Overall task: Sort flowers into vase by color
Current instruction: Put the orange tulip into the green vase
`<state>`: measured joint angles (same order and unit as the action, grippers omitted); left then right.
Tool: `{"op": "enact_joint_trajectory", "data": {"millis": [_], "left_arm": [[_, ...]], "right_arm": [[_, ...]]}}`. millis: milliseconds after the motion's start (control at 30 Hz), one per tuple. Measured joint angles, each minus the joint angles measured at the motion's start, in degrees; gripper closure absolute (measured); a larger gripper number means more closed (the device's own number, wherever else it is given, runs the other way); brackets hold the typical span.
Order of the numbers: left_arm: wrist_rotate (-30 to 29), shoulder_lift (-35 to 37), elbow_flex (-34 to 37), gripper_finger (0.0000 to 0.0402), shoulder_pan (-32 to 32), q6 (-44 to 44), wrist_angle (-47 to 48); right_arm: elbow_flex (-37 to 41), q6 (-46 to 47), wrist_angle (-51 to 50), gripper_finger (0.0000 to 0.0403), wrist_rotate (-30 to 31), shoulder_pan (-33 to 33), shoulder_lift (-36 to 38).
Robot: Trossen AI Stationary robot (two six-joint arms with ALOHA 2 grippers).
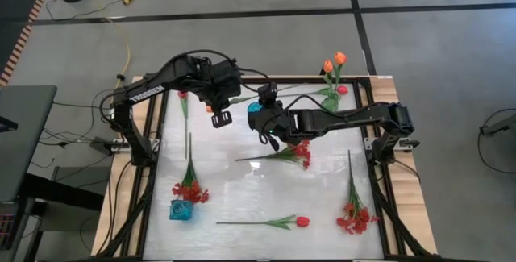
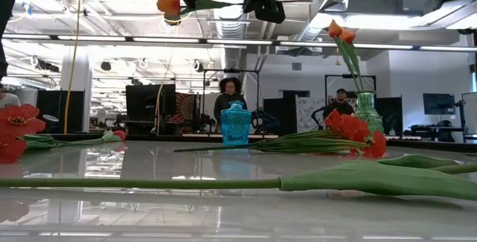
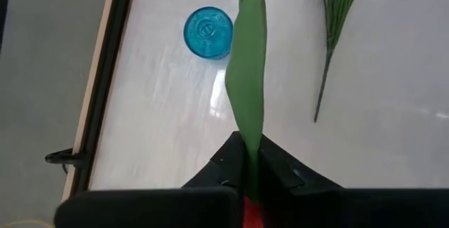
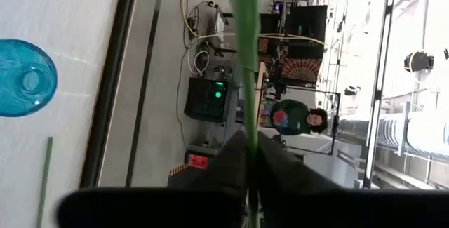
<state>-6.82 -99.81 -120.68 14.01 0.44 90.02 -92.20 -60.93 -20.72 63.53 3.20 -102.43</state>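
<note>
Both arms are meeting above the table's middle, passing an orange tulip (image 2: 168, 4) in mid-air. The left gripper (image 3: 249, 175) is clamped on its stem; the right gripper (image 4: 250, 159) is closing on it too. Next, I judge, left releases and right carries it to the green vase (image 1: 331, 97).

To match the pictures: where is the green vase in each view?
High: green vase at the top, right of centre.
Low: vase at right, behind the red spray.
Left wrist: not in it.
Right wrist: not in it.
Landmark: its orange tulips.
</note>
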Motion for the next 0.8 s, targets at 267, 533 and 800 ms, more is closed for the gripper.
{"op": "enact_joint_trajectory", "data": {"millis": [267, 533, 800], "left_arm": [[0.5, 0.0, 0.02, 0.0343, -0.22, 2.54, -0.04], [0.29, 1.77, -0.8, 0.0265, -0.23, 8.38, -2.08], [0.44, 8.26, -1.01, 0.0223, 1.9, 12.81, -9.39]], "right_arm": [[0.0, 5.41, -2.05, 0.0379, -5.69, 0.2, 0.04], [0.02, 22.34, -13.44, 0.0379, -18.16, -0.37, 0.04], [0.04, 32.8, -15.69, 0.0379, -33.6, -0.48, 1.44]]}}
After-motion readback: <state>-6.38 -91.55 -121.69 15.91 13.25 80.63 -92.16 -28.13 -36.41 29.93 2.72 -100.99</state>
